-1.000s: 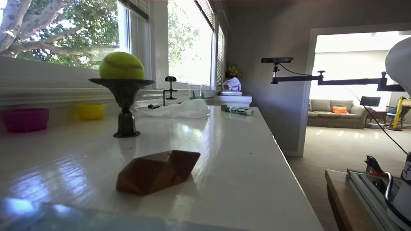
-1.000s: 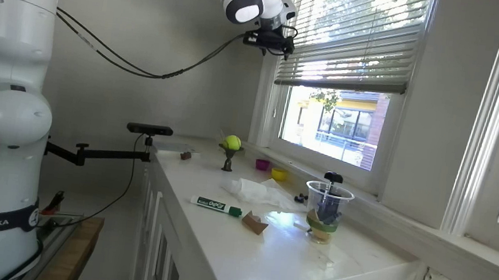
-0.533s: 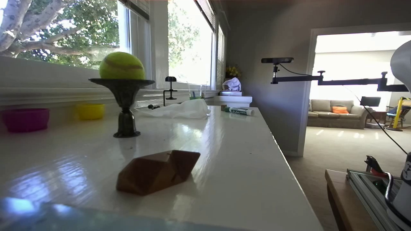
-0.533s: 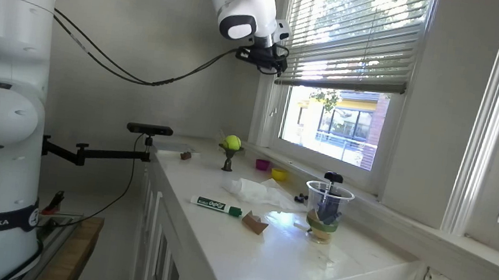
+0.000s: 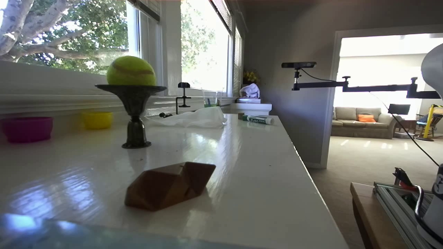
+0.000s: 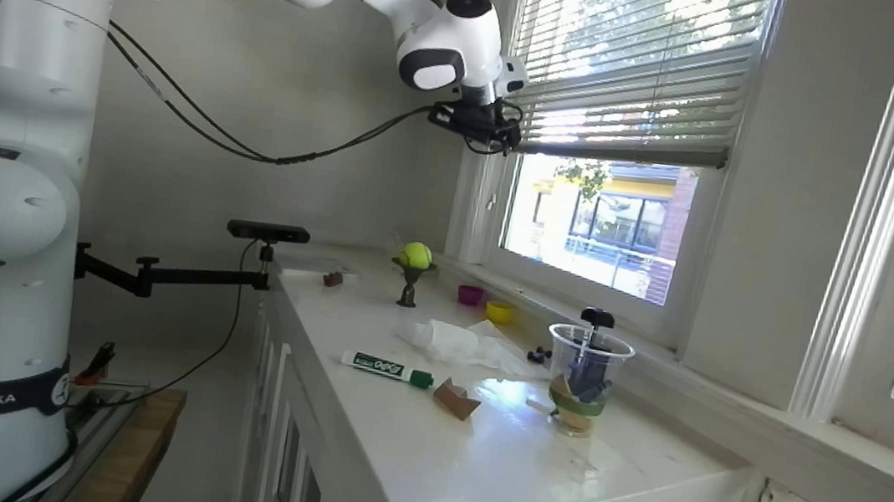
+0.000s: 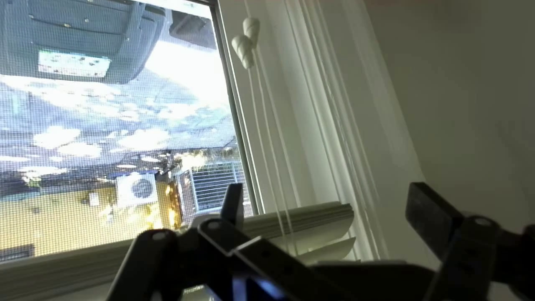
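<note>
Your gripper has dropped over the last second. Jaws spread wide, blinds and two white cord knobs ahead in wrist view.

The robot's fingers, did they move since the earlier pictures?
Yes, down: in an exterior view, the fingers now show nearer the bottom of the window blind.

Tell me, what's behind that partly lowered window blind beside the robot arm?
Through gaps in the blind, and just below it, green leaves show outdoors. The blind itself covers the rest, so what lies directly behind its solid parts can't be seen.
</note>
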{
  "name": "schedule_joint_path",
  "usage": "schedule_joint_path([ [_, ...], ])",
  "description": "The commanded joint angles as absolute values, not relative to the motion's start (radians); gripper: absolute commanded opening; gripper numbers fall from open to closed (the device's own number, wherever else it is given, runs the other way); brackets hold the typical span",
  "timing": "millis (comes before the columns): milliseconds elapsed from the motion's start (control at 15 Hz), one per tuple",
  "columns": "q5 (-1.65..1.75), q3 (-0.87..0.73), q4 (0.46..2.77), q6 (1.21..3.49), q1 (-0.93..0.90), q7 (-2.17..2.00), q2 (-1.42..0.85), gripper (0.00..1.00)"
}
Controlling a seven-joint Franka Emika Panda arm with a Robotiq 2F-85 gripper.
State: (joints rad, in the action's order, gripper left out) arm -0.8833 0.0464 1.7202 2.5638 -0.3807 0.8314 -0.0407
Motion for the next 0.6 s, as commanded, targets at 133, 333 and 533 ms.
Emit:
schedule_joint_path([
  [133,-0.919,0.050,1.658,2.564,-0.381,0.853,-0.105,1.00],
  [333,-0.920,0.054,1.634,2.563,-0.381,0.855,-0.135,1.00],
  [533,-0.916,0.059,1.609,2.561,-0.380,0.858,-0.161,0.74],
])
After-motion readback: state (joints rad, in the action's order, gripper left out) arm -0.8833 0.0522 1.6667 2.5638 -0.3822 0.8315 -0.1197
